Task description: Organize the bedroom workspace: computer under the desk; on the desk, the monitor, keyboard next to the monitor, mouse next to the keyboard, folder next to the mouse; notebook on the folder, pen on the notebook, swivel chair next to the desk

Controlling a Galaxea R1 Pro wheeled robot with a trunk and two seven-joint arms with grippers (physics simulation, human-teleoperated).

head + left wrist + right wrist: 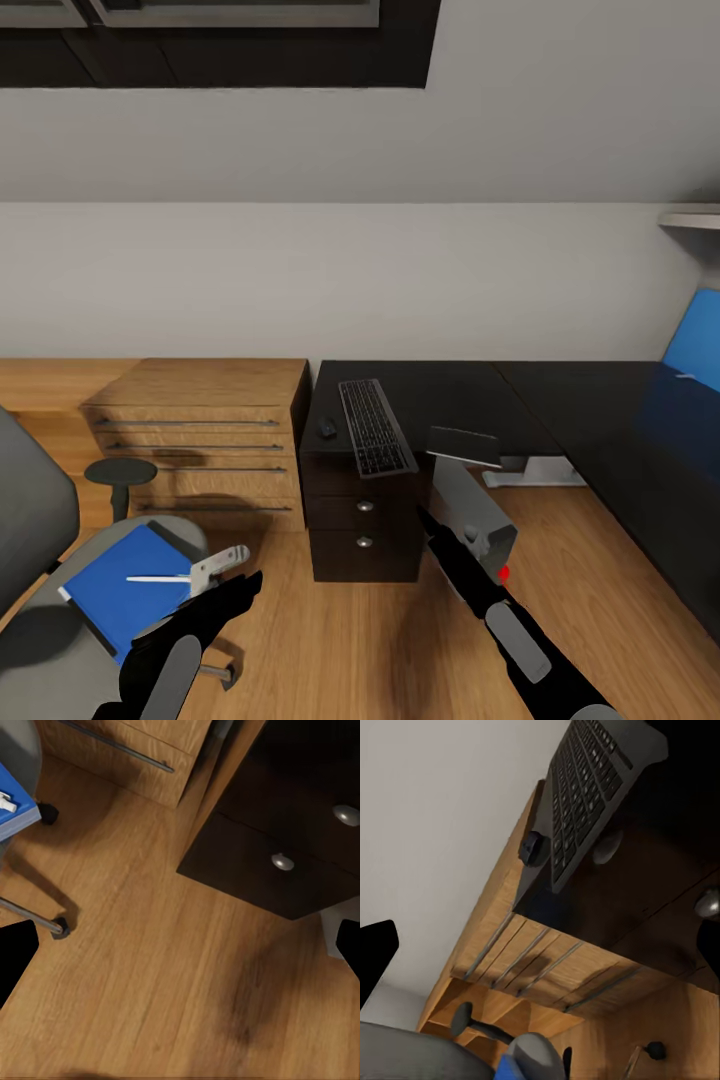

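Folder (125, 588): flat, bright blue, one, lying on the swivel chair (40, 610) seat.
Pen (157, 578): thin, white, one, on the folder.
Keyboard (376, 427): dark, one, on the desk (560, 400), overhanging its front edge; mouse (327, 426) just beside it.
Left gripper (235, 592): beside the folder, fingers apart, empty.
Right gripper (425, 522): below the keyboard, fingers apart, empty.

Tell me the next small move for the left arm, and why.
Probably lower the left gripper toward the pen on the folder. The folder lies on the swivel chair seat with the pen on top, right by that gripper, whose jaws look open and empty.
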